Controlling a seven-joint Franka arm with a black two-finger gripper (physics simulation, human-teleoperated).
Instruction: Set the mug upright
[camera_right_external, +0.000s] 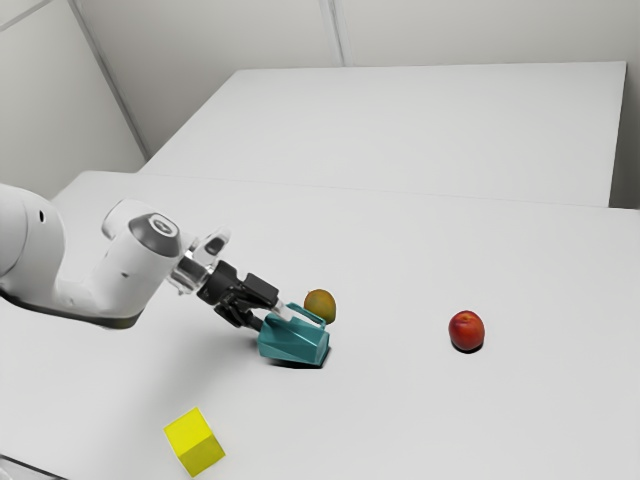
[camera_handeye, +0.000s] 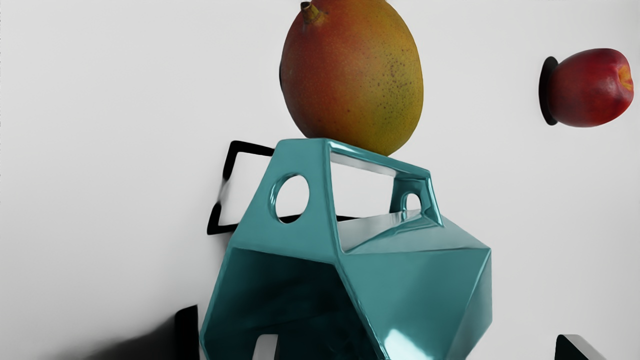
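Mug (camera_right_external: 292, 341) on its side, mouth toward fingers (camera_handeye: 266, 348) — they're wide open, nothing gripped — likely straddling its wall for a rim pinch.

White table (camera_right_external: 400, 420) under mango (camera_handeye: 355, 75), red fruit (camera_right_external: 466, 331), yellow cube (camera_right_external: 193, 441) and, apparently, sideways mug (camera_right_external: 294, 342)

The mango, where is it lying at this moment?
The mango lies beside the handle of the tipped teal mug, to the exterior view's left of the red fruit.

bright, even light | white glare on mug (camera_handeye: 400, 295) | black shadow beneath it | soft shadow on table (camera_right_external: 400, 420)
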